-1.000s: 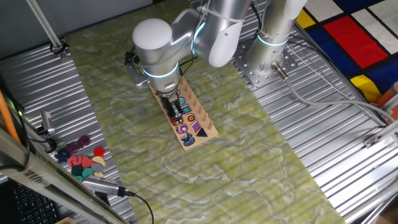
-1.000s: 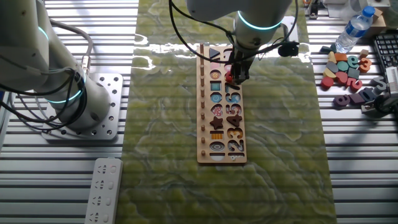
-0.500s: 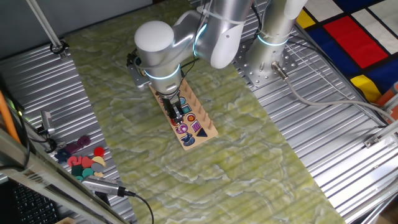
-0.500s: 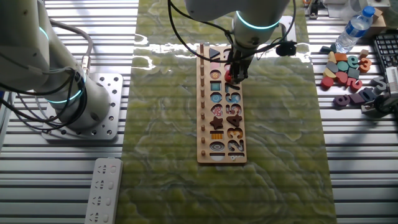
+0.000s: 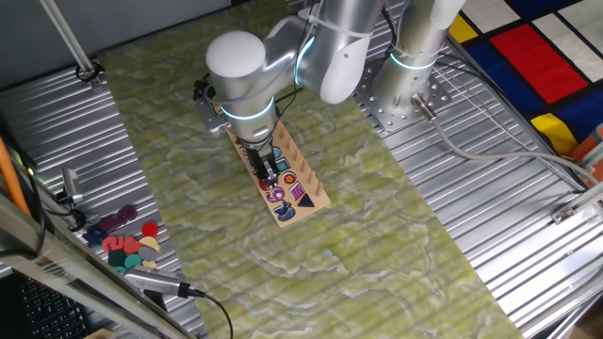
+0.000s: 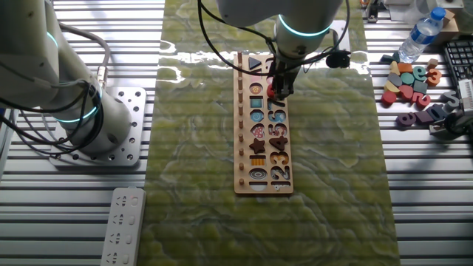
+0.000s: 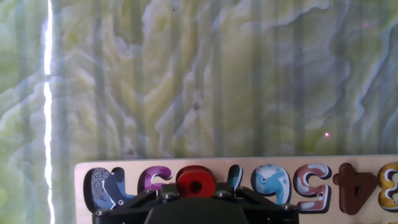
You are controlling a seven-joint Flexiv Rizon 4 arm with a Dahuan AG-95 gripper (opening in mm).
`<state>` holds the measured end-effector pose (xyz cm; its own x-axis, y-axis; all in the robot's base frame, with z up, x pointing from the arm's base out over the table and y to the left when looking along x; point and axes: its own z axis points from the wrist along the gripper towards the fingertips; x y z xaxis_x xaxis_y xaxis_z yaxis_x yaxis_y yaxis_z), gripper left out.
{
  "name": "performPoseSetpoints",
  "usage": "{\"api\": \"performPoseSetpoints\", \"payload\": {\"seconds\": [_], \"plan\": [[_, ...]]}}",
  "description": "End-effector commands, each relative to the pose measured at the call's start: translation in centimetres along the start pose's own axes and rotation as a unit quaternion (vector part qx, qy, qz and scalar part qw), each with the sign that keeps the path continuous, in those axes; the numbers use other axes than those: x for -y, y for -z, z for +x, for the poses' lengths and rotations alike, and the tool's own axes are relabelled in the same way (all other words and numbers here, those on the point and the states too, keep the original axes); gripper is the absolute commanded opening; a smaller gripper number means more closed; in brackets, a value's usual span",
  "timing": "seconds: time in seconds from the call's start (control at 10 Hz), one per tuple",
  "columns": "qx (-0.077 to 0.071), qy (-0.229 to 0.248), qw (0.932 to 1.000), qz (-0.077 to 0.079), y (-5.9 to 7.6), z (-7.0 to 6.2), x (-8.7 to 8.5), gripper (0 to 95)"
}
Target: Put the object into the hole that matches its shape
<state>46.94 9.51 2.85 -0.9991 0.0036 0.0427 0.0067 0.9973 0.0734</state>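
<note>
My gripper (image 6: 278, 90) is shut on the small bright-red piece (image 6: 271, 91), round with a hole in its middle. It holds the piece just above the upper part of the wooden puzzle board (image 6: 242, 148), over the row of number pieces. In the hand view the red piece (image 7: 196, 180) sits between the dark jaws, in front of the board's (image 7: 82, 173) number row, between a purple and a blue number. In the one fixed view the gripper (image 5: 268, 170) hangs over the board (image 5: 317, 195); the piece is barely visible there.
Loose coloured pieces (image 6: 411, 78) and a water bottle (image 6: 418, 33) lie right of the green mat. The same pile of pieces (image 5: 128, 244) shows in the one fixed view. A second arm's base (image 6: 74, 111) and a power strip (image 6: 123, 222) stand on the left.
The gripper with the red piece has hardly moved. It stays shut on the piece.
</note>
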Motion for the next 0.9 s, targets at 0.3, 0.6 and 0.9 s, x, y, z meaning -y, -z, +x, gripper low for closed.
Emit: {"api": "performPoseSetpoints", "payload": {"seconds": [0.3,0.6,0.9], "plan": [[0.001,0.0,1.0,-0.001,-0.06,0.04,-0.07,0.0],[0.001,-0.001,1.0,-0.001,-0.15,0.04,-0.23,0.0],[0.003,0.003,1.0,0.001,-0.26,0.01,-0.2,0.0]]}}
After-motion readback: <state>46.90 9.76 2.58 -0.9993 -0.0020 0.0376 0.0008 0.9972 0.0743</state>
